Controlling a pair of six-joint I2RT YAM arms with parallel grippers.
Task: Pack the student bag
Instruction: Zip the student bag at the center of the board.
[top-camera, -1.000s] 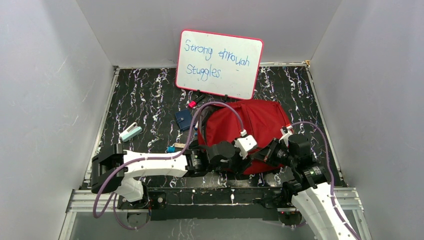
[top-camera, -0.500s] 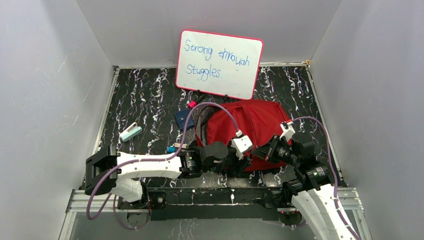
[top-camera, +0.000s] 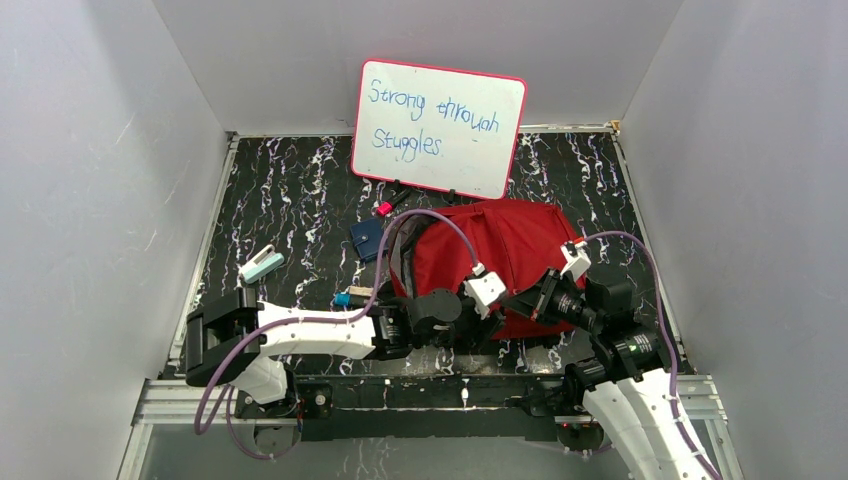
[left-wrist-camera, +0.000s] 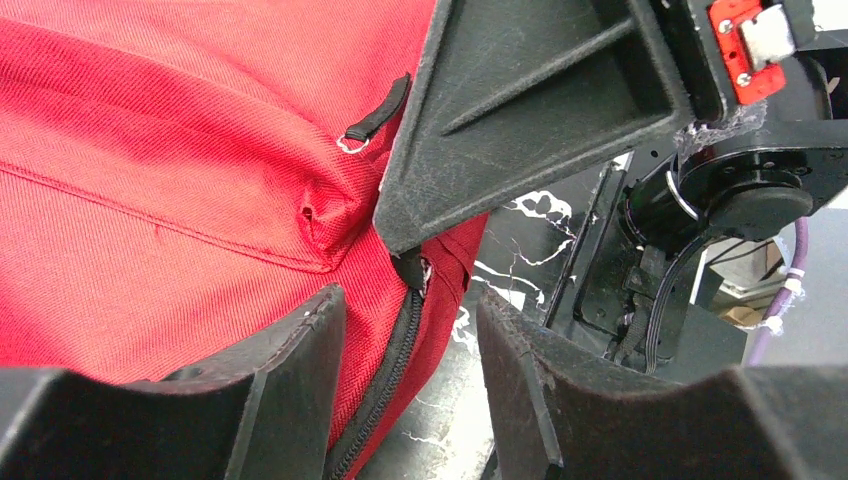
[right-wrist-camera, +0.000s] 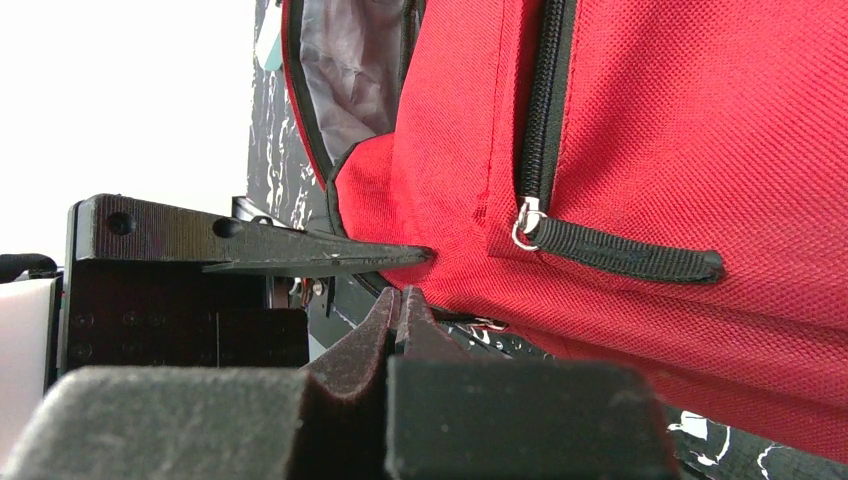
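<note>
Red backpack (top-camera: 510, 245) lies slumped mid-counter (top-camera: 290, 190), its near edge right at both my wrists.

Left jaws: about half wide, holding nothing. The fingers (left-wrist-camera: 290, 350) straddle the bag's near corner. The zipper (left-wrist-camera: 395, 345) runs between them, lengthwise along my reach, not across it.

Right jaws: pressed flat shut. The tips come at that same corner from the other side and touch the fabric just past my left jaws. There is a small pucker in the cloth there, but I can't tell whether a fold is really pinched.

The open mouth with grey lining (right-wrist-camera: 345, 80) is on the bag's left side, my left arm's side. A black pull tab (right-wrist-camera: 620, 262) lies flat on the red cloth just beyond the right tips.

Judgement: the left jaws are the nearer pair to the zipper line and lined up with it. Closing here would catch the zipper edge, not a tab.

A small blue case (top-camera: 366, 238) and a pale green item (top-camera: 262, 265) lie on the counter left of the bag, so the left arm is nearer to those too.
</note>
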